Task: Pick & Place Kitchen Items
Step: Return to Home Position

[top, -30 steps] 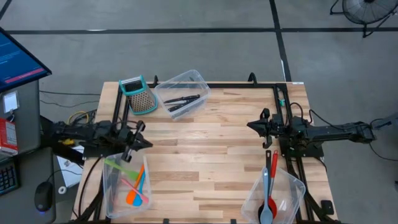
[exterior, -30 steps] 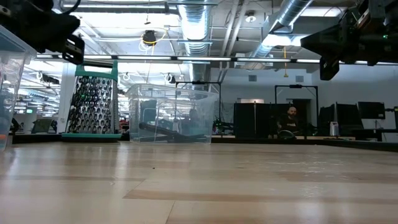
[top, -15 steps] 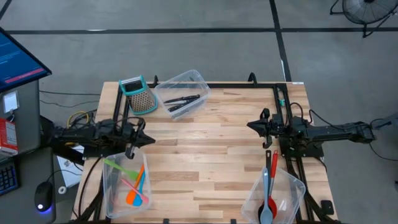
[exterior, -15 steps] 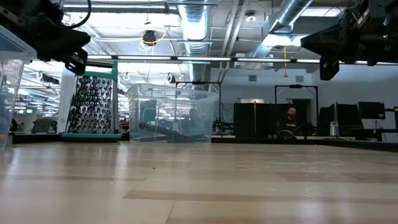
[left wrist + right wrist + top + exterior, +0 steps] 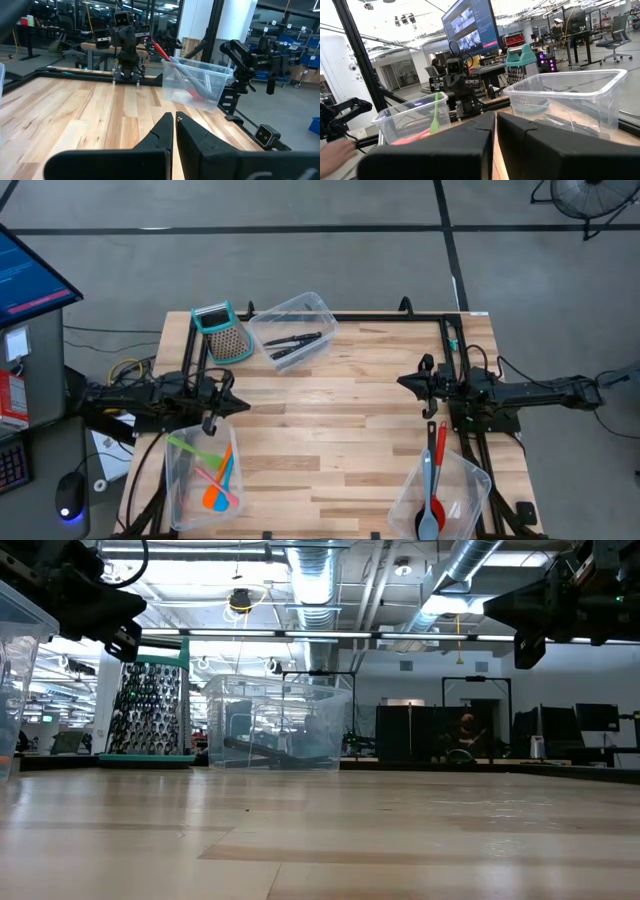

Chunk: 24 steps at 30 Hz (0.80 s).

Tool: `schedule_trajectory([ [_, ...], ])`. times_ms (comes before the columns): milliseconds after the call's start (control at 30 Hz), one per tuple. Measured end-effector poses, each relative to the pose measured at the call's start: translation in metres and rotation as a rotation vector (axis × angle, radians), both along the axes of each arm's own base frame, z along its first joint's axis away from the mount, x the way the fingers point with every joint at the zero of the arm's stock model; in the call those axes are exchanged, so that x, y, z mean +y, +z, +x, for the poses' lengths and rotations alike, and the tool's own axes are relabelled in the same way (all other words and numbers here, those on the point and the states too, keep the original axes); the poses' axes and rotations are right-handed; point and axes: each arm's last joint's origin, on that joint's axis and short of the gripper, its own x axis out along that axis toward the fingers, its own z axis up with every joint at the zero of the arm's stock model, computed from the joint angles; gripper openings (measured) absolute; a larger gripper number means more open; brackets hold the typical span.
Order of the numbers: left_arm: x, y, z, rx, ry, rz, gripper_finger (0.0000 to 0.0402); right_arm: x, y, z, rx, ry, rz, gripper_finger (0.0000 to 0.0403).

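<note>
The left arm is stretching in low from the table's left edge, its left gripper (image 5: 236, 404) pointing across the wooden table (image 5: 340, 430) with the fingers pressed nearly together and carrying nothing. The right arm is mirroring it from the right edge, the right gripper (image 5: 403, 381) likewise pinched narrow and empty. Just beside the left gripper, the near-left tub (image 5: 183, 502) is holding the spatulas (image 5: 215, 478), green, pink, blue and orange. The black knives (image 5: 293, 343) are lying in the far tub (image 5: 305, 310) next to the grater (image 5: 222, 332), apart from both grippers. The red spoon (image 5: 439, 445) and grey spoon (image 5: 428, 480) are leaning in the near-right tub (image 5: 468, 480), near the right gripper. A blue monitor (image 5: 25, 275) is showing text too small to read.
</note>
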Motion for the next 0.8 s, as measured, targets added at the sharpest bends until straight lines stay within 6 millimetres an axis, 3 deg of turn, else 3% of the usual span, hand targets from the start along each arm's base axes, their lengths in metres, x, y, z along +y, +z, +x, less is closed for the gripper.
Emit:
schedule_trajectory([
  [800,-0.0016,0.0055,-0.0024,-0.064,-0.015,-0.002,0.0004,0.0000,0.0000,0.0000,0.000,0.000,0.000,0.0017],
])
